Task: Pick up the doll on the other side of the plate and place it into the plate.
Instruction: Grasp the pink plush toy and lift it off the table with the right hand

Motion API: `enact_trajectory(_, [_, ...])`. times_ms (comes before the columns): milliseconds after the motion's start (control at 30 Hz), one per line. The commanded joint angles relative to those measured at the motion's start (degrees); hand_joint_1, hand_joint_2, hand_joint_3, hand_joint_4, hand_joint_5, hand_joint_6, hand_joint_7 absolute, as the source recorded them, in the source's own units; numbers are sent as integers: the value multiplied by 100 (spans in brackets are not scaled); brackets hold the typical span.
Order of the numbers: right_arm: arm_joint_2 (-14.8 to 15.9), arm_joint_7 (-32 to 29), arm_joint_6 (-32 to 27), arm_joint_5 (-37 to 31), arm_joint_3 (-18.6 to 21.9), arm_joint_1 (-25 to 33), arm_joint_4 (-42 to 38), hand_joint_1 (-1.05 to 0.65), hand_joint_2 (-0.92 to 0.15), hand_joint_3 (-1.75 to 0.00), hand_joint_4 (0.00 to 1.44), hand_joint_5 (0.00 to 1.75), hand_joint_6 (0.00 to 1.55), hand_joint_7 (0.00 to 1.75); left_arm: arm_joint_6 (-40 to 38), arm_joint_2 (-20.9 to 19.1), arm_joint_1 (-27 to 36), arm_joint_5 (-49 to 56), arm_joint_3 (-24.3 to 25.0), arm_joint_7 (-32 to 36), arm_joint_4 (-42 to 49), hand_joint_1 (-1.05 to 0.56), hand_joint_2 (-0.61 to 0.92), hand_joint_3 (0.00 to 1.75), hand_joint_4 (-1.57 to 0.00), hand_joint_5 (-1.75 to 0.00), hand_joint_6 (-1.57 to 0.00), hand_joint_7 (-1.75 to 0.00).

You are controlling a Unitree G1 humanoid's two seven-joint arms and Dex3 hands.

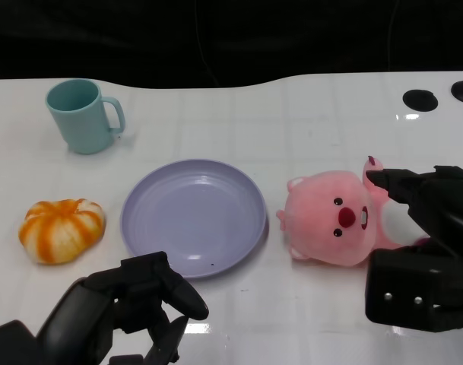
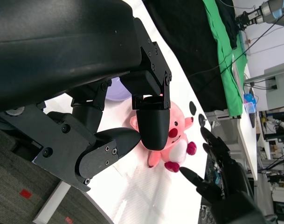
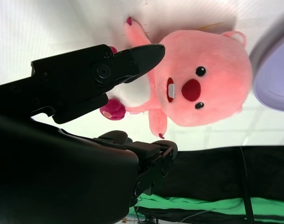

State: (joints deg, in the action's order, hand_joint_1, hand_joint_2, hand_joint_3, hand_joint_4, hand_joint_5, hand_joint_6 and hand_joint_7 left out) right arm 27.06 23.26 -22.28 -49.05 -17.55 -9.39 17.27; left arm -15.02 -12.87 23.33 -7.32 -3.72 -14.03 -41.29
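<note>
A pink plush doll (image 1: pixel 337 220) is lying on its back on the white table (image 1: pixel 292 114), just to the right of the lavender plate (image 1: pixel 193 217) in the head view, its round head nearest the plate's rim and its white belly and magenta feet pointing toward the right hand (image 1: pixel 425 236). That right hand is reaching over the doll's body with its fingers (image 1: pixel 398 186) spread apart; the right wrist view is showing one black finger (image 3: pixel 132 63) lying across the doll's belly and another below it, with the doll (image 3: pixel 202 84) sitting between them but not yet clamped, so the hand is holding nothing. The left hand (image 1: pixel 136 308) is hovering near the front edge of the table below the plate, its fingers curling almost together around no object; the left wrist view is showing its fingers (image 2: pixel 153 123) nearly closed in front of the doll (image 2: pixel 176 140). The plate is sitting bare in the middle of the table. To its left an orange-and-white striped pumpkin toy (image 1: pixel 61 230) is resting, and behind that a teal mug (image 1: pixel 83 115) is standing upright with its handle facing right.
</note>
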Motion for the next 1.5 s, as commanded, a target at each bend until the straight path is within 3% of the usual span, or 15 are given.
enact_trajectory(33, [-64, -72, -101, -344, -147, -227, -329, -73, -92, -4, 1, 52, 18, 9, 83, -46, 16, 8, 25, -24, -10, -25, 45, 118, -68, -173, -76, -120])
enact_trajectory(500, [-532, -274, -201, -498, -395, -837, -1701, -76, -92, -11, 0, 49, 20, 7, 71, -55, 65, 61, 13, 12, -65, -25, 42, 122, -69, -173, -78, -120])
enact_trajectory(967, [-954, -292, -257, -177, -646, -1856, -3591, -76, -92, -14, 6, 48, 31, 8, -535, -75, 259, 88, 42, 94, -607, -18, 40, 126, -71, -169, -69, -136])
enact_trajectory(1333, [-1115, -554, 272, 49, -1072, -2745, -5498, -75, -92, -14, 6, 41, 34, 5, -670, -24, 468, 203, -72, 160, -886, -23, 45, 109, -70, -170, -68, -139])
enact_trajectory(1500, [-1176, -861, 516, 92, -1213, -2864, -5827, -70, -92, -9, 13, 39, 40, 5, -668, 52, 663, 129, -51, 182, -993, -21, 45, 108, -70, -169, -69, -143])
